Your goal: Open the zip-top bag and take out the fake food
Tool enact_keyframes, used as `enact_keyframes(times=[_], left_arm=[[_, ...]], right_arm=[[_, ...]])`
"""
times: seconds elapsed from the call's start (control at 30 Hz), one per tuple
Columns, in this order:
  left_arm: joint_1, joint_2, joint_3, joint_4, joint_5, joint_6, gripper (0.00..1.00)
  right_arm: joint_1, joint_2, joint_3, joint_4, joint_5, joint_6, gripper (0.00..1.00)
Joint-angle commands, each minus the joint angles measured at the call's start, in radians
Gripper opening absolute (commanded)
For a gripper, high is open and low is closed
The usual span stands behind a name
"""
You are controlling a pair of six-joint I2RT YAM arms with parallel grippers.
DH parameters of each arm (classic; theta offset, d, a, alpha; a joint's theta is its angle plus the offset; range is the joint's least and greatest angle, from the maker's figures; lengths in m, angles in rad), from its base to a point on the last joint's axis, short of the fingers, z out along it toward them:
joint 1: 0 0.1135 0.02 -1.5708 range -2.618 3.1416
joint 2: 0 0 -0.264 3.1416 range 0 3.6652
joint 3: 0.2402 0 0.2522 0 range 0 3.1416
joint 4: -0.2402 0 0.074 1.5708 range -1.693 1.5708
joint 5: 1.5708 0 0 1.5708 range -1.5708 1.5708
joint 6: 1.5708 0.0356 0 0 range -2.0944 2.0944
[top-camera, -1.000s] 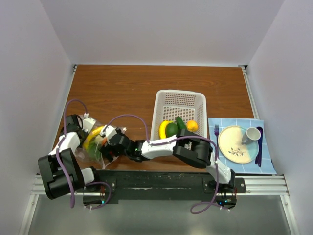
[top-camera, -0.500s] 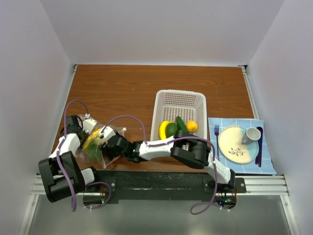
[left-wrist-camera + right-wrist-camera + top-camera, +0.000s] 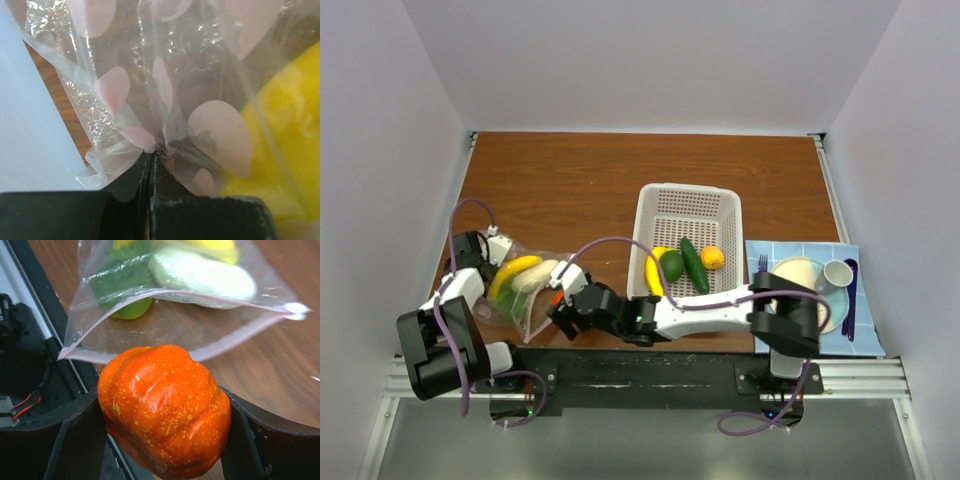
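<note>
right wrist view: the right gripper point(image 3: 164, 440) grasps an orange fake food piece point(image 3: 162, 400) just outside the zip-top bag point(image 3: 190, 332), mouth open. the left wrist shows the left gripper point(image 3: 151, 156) clenched on bag plastic, at the table's point(image 3: 620, 190) near-left corner.

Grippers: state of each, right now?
Left gripper: shut on the zip-top bag.
Right gripper: shut on the orange fake food, outside the bag.
</note>
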Motion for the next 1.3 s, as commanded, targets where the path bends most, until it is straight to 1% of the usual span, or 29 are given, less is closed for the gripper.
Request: enact_keyframes(times=[0.0,0.03,0.07,0.1,0.13,0.17,0.2,0.27,0.3,0.33,0.37,0.4,0.47,0.5,0.63,0.7,0.8,0.83,0.9,0.93,0.97,1.03,1.07,1.13,1.17,1.27], left_arm=[[-0.003,0.041,-0.011,-0.02,-0.045,-0.036,0.0],[-0.003,0.043,-0.005,-0.037,-0.038,-0.041,0.0],[-0.003,0.041,-0.006,-0.043,-0.037,-0.05,0.0],[-0.002,0.038,-0.008,-0.051,-0.031,-0.053,0.0],[-0.003,0.038,-0.005,-0.074,-0.025,-0.056,0.0],[-0.002,0.037,-0.003,-0.088,-0.017,-0.063,0.0],[-0.002,0.031,0.0,-0.101,0.006,-0.067,0.0],[-0.002,0.022,0.011,-0.137,0.031,-0.078,0.0],[-0.002,0.015,0.02,-0.149,0.058,-0.084,0.0],[-0.002,0.014,0.028,-0.167,0.07,-0.09,0.0],[-0.002,0.014,0.034,-0.175,0.081,-0.101,0.0],[-0.002,0.015,0.048,-0.186,0.104,-0.106,0.0],[-0.002,0.025,0.06,-0.207,0.12,-0.113,0.0],[-0.003,0.029,0.065,-0.209,0.121,-0.113,0.0],[-0.002,0.032,0.058,-0.209,0.121,-0.103,0.0],[-0.002,0.038,0.063,-0.21,0.114,-0.093,0.0],[-0.002,0.045,0.09,-0.241,0.12,-0.086,0.0],[-0.002,0.045,0.1,-0.255,0.126,-0.084,0.0],[-0.002,0.043,0.127,-0.288,0.149,-0.083,0.0],[-0.002,0.045,0.138,-0.299,0.159,-0.086,0.0],[-0.002,0.049,0.146,-0.31,0.172,-0.087,0.0],[-0.002,0.057,0.164,-0.332,0.205,-0.099,0.0],[-0.003,0.064,0.167,-0.336,0.213,-0.104,0.0],[-0.003,0.071,0.175,-0.35,0.233,-0.115,0.0],[-0.003,0.072,0.177,-0.355,0.238,-0.115,0.0],[-0.003,0.069,0.184,-0.374,0.252,-0.113,0.0]], right_arm=[[-0.033,-0.196,-0.06,-0.077,0.147,-0.01,0.2],[-0.054,-0.247,-0.059,-0.106,0.205,0.007,0.18],[-0.123,-0.264,-0.056,-0.142,0.215,0.028,0.18],[-0.164,-0.281,-0.051,-0.211,0.221,0.05,0.18],[-0.204,-0.293,-0.049,-0.251,0.239,0.093,0.16],[-0.273,-0.304,-0.048,-0.287,0.277,0.107,0.16],[-0.304,-0.305,-0.043,-0.36,0.293,0.124,0.16],[-0.371,-0.298,-0.043,-0.423,0.327,0.174,0.16],[-0.39,-0.295,-0.045,-0.466,0.325,0.187,0.18],[-0.404,-0.29,-0.048,-0.479,0.324,0.203,0.31],[-0.422,-0.283,-0.059,-0.488,0.313,0.205,0.47],[-0.432,-0.279,-0.062,-0.491,0.308,0.208,0.71],[-0.451,-0.264,-0.059,-0.509,0.296,0.222,0.86],[-0.453,-0.256,-0.045,-0.516,0.304,0.223,0.99],[-0.453,-0.262,-0.002,-0.517,0.307,0.167,0.99],[-0.442,-0.266,0.045,-0.548,0.292,0.153,0.99],[-0.331,-0.284,0.053,-0.493,0.297,0.093,0.99],[-0.253,-0.27,0.056,-0.482,0.316,0.064,0.99],[-0.183,-0.241,0.069,-0.451,0.307,0.047,0.99],[-0.119,-0.212,0.067,-0.434,0.293,0.036,0.99],[-0.091,-0.194,0.052,-0.371,0.284,0.027,0.99],[-0.038,-0.158,0.041,-0.303,0.258,0.018,0.99],[-0.028,-0.104,0.05,-0.263,0.235,0.018,0.98],[-0.019,-0.051,0.066,-0.229,0.206,0.015,0.96],[-0.019,-0.008,0.07,-0.171,0.193,0.009,0.96],[-0.019,0.052,0.098,-0.094,0.15,-0.011,0.95]])
